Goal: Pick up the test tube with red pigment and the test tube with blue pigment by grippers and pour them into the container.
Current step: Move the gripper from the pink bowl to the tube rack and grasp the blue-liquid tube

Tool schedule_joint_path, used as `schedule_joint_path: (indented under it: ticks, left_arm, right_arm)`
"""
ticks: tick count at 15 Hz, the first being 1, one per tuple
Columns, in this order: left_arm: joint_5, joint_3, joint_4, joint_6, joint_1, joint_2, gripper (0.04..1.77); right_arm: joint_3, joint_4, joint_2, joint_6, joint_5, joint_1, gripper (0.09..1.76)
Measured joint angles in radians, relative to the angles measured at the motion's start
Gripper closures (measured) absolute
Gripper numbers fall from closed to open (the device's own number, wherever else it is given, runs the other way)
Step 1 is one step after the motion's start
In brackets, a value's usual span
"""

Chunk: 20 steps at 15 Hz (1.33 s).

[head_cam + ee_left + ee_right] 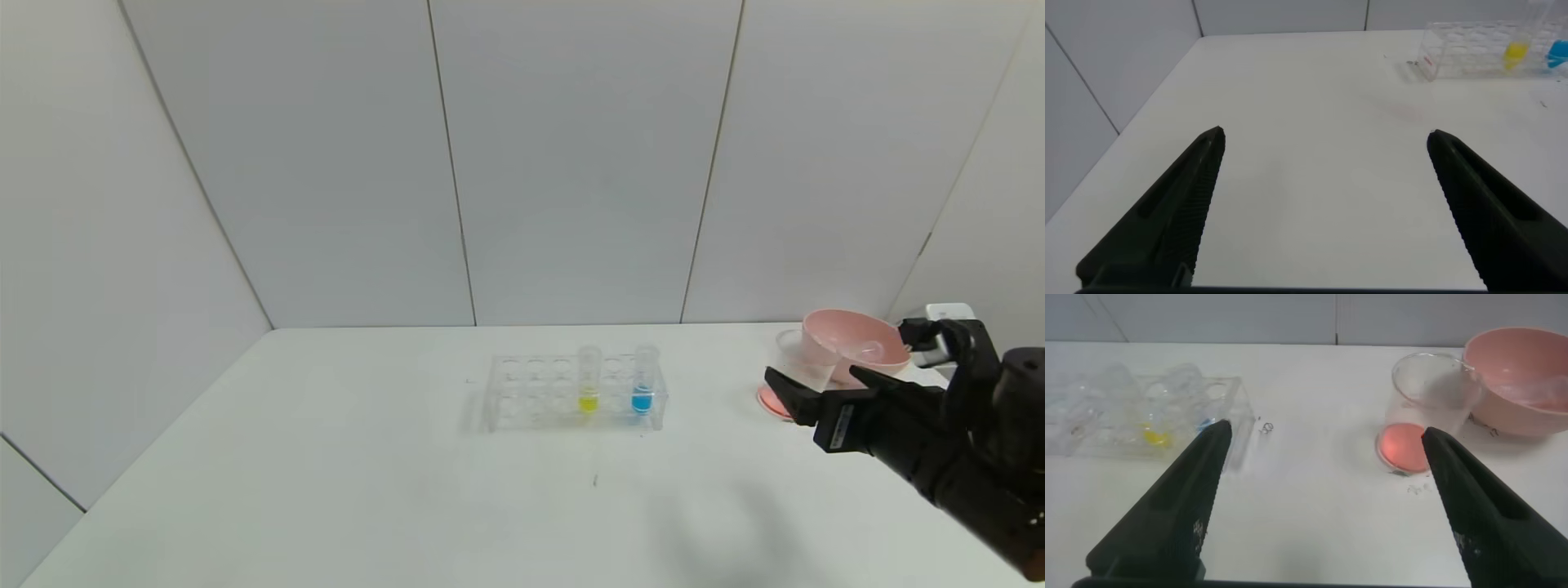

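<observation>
The test tube with blue pigment (pixel 643 380) stands upright in the clear rack (pixel 522 402), at its right end; it also shows in the left wrist view (pixel 1558 52) and, partly behind a finger, in the right wrist view (pixel 1208 423). The container (pixel 793 356) (pixel 1431 388) stands right of the rack with red liquid in its bottom (pixel 1404 447). No tube with red pigment is in view. My right gripper (pixel 816 377) (pixel 1324 429) is open and empty, just in front of the container. My left gripper (pixel 1326 133) is open and empty over bare table left of the rack, outside the head view.
A tube with yellow liquid (pixel 589 382) (pixel 1514 53) stands in the rack beside the blue one. A pink bowl (pixel 849 336) (pixel 1523 371) sits behind the container with a clear object lying inside. The white table (pixel 326 490) is walled at the back and left.
</observation>
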Motion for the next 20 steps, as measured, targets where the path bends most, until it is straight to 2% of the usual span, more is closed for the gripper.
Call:
schedule_joint_path:
  ticks: [4,8,13,20]
  left_arm:
    - [0.000,0.000,-0.001,0.000,0.000,0.000,0.05]
    - [0.000,0.000,0.000,0.000,0.000,0.000,0.05]
    - [0.000,0.000,0.000,0.000,0.000,0.000,0.05]
    - [0.000,0.000,0.000,0.000,0.000,0.000,0.05]
  right_arm:
    - [0.019,-0.072,0.047,0.011,-0.180,0.224,0.17]
    - [-0.059,-0.217,0.219,0.009,-0.257,0.310,0.16]
    - [-0.191,-0.265,0.411,0.005,-0.279,0.330,0.15]
    - [-0.340,-0.260,0.547,-0.014,-0.268,0.273,0.15]
